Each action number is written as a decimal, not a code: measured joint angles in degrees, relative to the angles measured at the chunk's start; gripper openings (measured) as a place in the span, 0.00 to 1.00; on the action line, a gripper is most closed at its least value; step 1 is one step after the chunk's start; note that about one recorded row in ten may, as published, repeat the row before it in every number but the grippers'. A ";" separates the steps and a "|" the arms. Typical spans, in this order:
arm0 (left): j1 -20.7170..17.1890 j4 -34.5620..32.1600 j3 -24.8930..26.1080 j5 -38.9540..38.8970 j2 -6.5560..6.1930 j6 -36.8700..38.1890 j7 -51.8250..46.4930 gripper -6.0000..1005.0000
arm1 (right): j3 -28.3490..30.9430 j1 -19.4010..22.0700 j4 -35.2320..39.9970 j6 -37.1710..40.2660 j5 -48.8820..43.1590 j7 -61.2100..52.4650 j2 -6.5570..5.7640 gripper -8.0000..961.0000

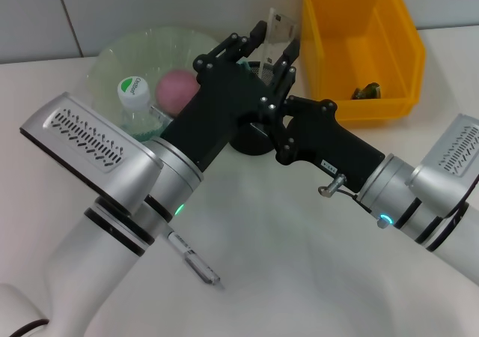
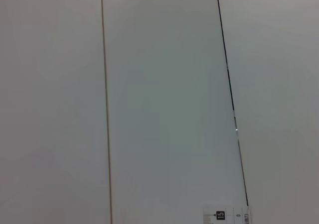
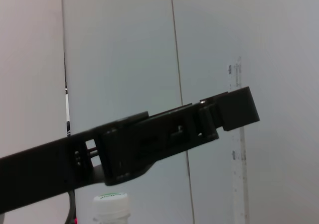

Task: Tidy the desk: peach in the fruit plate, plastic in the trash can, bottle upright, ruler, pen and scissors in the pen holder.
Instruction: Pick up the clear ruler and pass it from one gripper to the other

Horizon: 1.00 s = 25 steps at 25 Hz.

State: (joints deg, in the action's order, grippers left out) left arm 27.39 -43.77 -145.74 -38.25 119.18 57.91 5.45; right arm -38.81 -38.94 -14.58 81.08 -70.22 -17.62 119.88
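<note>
Fingers of R gripper [image 1: 278, 52] sit narrow on the lower part of the ruler [image 1: 283, 28]. The clear strip stands near upright, upper centre of the head view, just above the black pen holder [image 1: 251, 141]. L gripper [image 1: 241, 41] is crowded in right beside it from the left; it's gripping the ruler. Holder is mostly hidden under both wrists.

Step in hand, by my read: ruler into holder.
- Keep strip near vertical, get its bottom end over the holder mouth, then lower straight down.
- Release only once the end is inside the rim, else it may tip out.
- Mouth isn't visible, so alignment is uncertain.

Edges/room:
- Yellow trash can [image 1: 359, 45] is near on the upper right, and its wall is the closest hard edge for the R arm.
- Fruit plate [image 1: 123, 49] w/ peach [image 1: 176, 88] and the bottle [image 1: 133, 93] are close on the upper left, next to the L forearm.
- Open table lies lower centre and right.
- Pen [image 1: 193, 260] lies low left-centre, well apart.
</note>
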 joint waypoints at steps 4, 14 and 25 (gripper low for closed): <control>0.03 0.00 -0.09 -0.02 0.00 0.00 0.00 0.40 | 0.83 0.32 -0.02 0.09 0.00 0.03 0.00 0.07; 0.17 -0.08 -0.24 0.33 -0.01 0.02 -0.11 0.40 | 1.46 0.36 -0.01 0.41 -1.32 0.04 0.00 0.02; 0.29 0.00 -0.26 0.49 0.00 0.20 -0.51 0.51 | 1.49 0.33 0.03 0.17 -1.46 0.04 0.00 0.04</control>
State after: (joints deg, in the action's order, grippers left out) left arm 27.68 -43.77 -146.01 -37.77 119.18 58.12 4.94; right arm -37.33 -38.61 -14.55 81.25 -71.68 -17.57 119.88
